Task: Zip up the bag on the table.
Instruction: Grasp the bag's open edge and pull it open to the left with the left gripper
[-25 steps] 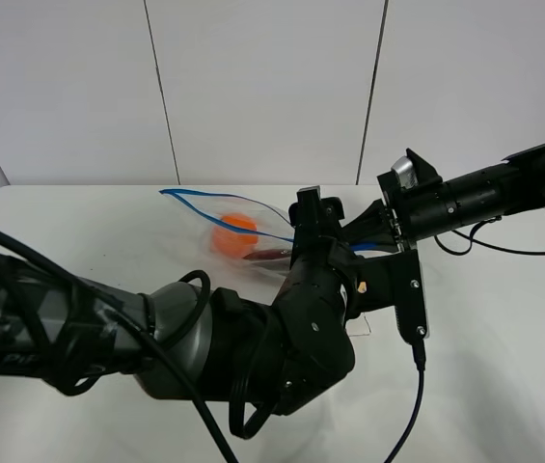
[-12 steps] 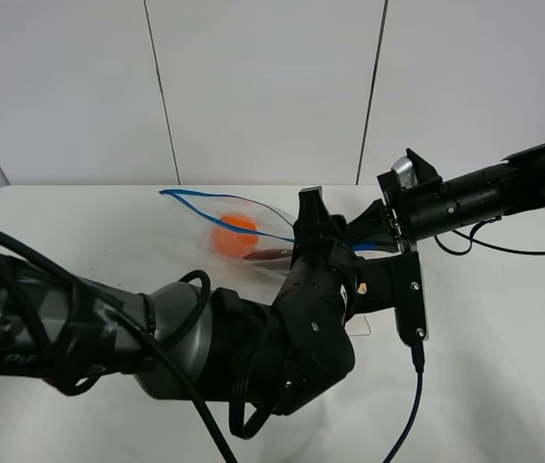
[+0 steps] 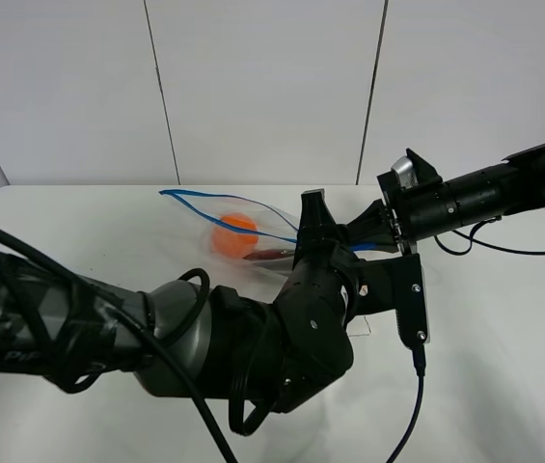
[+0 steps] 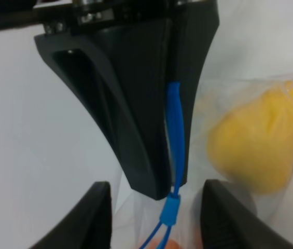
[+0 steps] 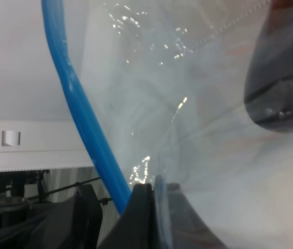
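Left wrist view: the left claw (image 4: 159,218) stands part-open, its fingers either side of the blue zip strip (image 4: 175,135), not touching it. The right claw (image 4: 166,181) pinches the bag (image 3: 238,227) by that strip. The bag sits mid-table (image 3: 79,222).

No word, number, brand or sign can be read anywhere. The only trace of lettering is a faint raised marking on the dark housing of the left arm (image 3: 12,355), at the near left of the scene, and it is too blurred and dim to make out.
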`<state>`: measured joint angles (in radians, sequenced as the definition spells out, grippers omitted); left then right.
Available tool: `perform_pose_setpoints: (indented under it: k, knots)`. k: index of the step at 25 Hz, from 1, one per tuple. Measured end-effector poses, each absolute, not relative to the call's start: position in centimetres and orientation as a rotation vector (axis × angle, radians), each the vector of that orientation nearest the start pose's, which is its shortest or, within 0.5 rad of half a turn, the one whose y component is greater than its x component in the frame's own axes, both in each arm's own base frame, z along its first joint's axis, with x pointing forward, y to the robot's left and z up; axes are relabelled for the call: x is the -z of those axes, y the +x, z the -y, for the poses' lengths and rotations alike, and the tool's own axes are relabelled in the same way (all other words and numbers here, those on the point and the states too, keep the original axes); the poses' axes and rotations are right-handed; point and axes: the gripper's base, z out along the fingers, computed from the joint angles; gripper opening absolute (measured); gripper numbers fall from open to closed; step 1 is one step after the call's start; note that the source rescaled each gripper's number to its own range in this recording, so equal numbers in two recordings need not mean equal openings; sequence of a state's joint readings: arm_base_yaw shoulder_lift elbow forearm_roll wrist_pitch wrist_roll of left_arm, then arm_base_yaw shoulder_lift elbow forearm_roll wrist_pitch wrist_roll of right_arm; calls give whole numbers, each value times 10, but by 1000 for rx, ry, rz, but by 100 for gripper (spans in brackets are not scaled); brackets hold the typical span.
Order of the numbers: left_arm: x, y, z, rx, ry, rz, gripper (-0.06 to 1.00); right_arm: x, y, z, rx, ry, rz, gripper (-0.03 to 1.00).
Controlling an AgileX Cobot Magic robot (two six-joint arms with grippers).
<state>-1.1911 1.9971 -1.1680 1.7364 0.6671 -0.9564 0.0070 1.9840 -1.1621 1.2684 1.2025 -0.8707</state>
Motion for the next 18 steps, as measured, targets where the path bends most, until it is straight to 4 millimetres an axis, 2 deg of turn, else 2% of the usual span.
perform_pose_setpoints:
  k: [7,18]
  knots:
    - [-169,204,361,-488,1541,-1400,23,-174,356,-84,-1556,-166,-2542,0]
    - [-169,203,362,-475,1553,-1397,18,-174,356,-84,-1556,-166,-2542,0]
